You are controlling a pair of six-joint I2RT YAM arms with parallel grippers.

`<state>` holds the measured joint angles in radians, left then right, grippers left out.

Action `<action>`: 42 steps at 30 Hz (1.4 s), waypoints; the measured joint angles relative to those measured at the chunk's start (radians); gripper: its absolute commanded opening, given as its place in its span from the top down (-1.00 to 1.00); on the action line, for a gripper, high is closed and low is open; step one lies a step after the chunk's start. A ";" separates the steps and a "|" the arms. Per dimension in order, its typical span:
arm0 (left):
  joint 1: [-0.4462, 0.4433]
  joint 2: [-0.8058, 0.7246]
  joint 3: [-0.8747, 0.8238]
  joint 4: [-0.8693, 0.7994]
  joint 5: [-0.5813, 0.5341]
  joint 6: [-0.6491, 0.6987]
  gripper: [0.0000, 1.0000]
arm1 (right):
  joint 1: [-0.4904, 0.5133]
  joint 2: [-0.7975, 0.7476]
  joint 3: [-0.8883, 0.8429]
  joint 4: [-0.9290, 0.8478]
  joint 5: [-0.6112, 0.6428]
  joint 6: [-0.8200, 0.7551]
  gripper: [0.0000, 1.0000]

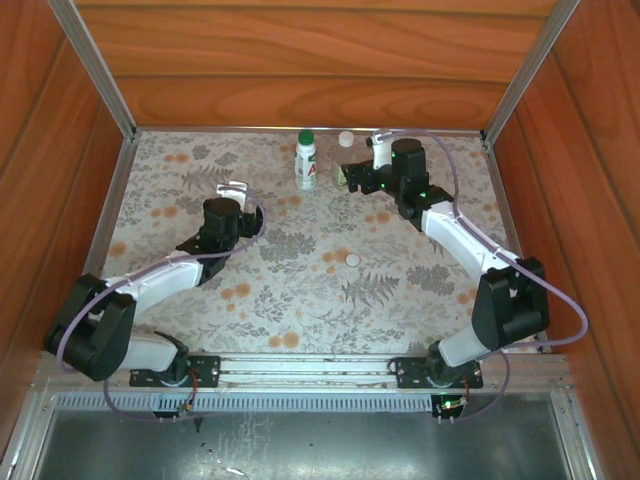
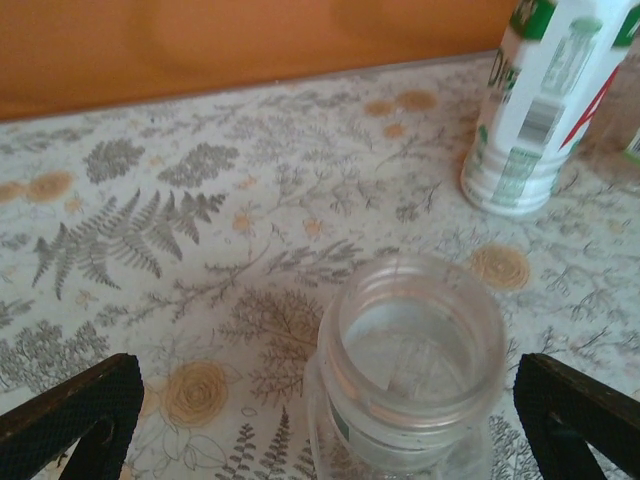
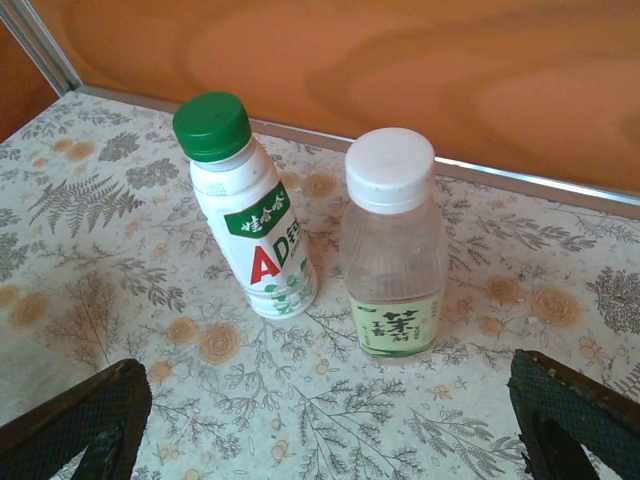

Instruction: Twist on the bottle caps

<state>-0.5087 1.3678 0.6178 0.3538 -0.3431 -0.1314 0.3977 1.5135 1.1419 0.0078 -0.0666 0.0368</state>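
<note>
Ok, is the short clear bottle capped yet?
Uncapped. The left wrist view looks down into the open mouth of the short bottle, and a white cap lies loose on the table.

Table [image 1: 280, 300]: two capped bottles are stood side by side near the back wall [image 1: 300, 100], set apart from each other. From the right wrist, the first capped bottle [image 3: 255, 235] is seen left of the second capped bottle [image 3: 393, 260]. The right gripper [image 3: 325, 425] is positioned before the pair, fingers spread, touching neither.

The uncapped bottle [image 2: 410, 370] is located between the spread fingers of the left gripper [image 2: 320, 420], untouched by them. The first capped bottle is found beyond it, to the right.

A loose cap [image 1: 352, 259] is laid mid-table, between the two arms, well apart from the capped bottles.
</note>
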 measured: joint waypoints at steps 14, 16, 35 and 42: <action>0.018 0.189 0.016 0.072 0.021 -0.031 -0.67 | 0.000 -0.022 -0.024 0.012 -0.027 0.008 -0.91; 0.018 0.189 0.016 0.081 0.026 -0.033 -0.52 | 0.000 -0.022 -0.024 0.013 -0.030 0.007 -0.91; -0.012 0.077 -0.033 0.095 0.266 0.145 -0.23 | 0.001 -0.211 -0.206 -0.034 -0.046 0.034 -0.86; -0.140 0.071 -0.047 0.096 0.621 0.341 -0.23 | 0.001 -0.364 -0.350 -0.110 -0.020 0.048 -0.99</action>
<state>-0.6491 1.4387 0.5709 0.4496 0.2783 0.2100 0.3985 1.1492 0.7921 -0.1024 -0.0868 0.0845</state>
